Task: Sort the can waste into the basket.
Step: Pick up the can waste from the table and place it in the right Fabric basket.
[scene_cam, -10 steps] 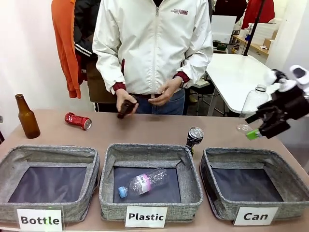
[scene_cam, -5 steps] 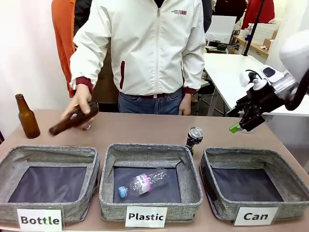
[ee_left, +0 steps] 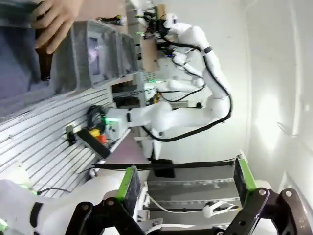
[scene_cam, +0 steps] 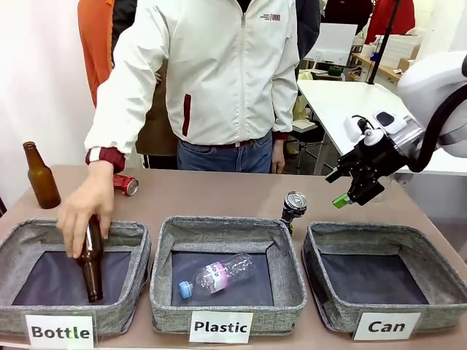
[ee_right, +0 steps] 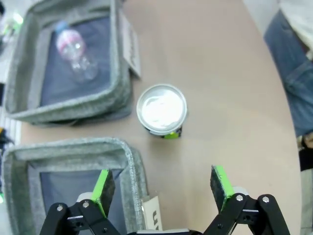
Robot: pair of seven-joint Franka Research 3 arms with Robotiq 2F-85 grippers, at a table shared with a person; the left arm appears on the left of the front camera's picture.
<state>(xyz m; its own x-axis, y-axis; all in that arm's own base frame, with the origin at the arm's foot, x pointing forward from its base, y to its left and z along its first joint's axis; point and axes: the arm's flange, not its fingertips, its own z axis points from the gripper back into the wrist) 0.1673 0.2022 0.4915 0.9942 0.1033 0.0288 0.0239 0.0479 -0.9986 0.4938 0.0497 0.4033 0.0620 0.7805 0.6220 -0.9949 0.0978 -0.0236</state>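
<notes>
The black can (scene_cam: 295,205) stands on the tabletop (scene_cam: 219,195) behind the gap between the plastic bin (scene_cam: 226,224) and the can basket (scene_cam: 365,232). The red can (scene_cam: 125,184) lies far left, behind a person's hand (scene_cam: 84,211) that holds a brown bottle (scene_cam: 91,268). The right gripper (scene_cam: 337,188) hangs spread and empty near the black can. The left gripper (ee_left: 186,181) is also spread and empty.

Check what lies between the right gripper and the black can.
Nothing: in the right wrist view, bare table shows between the right gripper and the black can; the Can basket rim lies to one side.
</notes>
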